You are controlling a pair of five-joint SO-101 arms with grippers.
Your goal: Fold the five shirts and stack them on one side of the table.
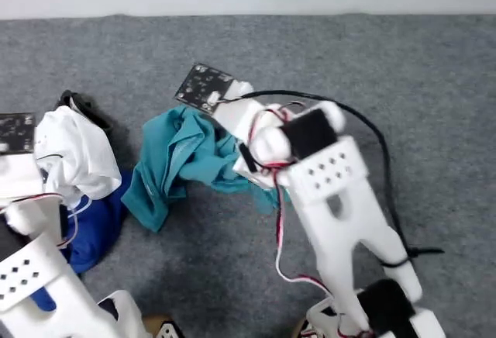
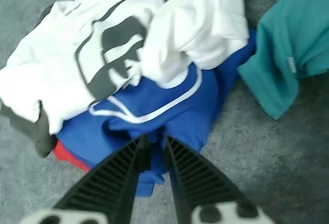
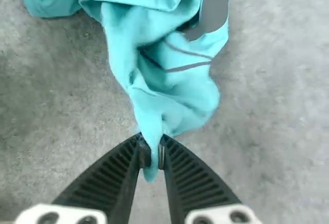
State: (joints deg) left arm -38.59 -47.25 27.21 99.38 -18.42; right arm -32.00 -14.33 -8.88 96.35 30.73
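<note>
Shirts [image 1: 77, 156] lie crumpled in the frame's left half, none folded: my right gripper [image 3: 151, 157] pinches the teal shirt [image 3: 164, 70], my left gripper [image 2: 152, 154] seemingly clamps the blue shirt [image 2: 154, 111].

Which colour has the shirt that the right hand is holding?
Teal. The right wrist view shows the shirt best, pinched in the right hand.

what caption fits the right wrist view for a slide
Right gripper shut on a bunched fold of the teal shirt.
</note>
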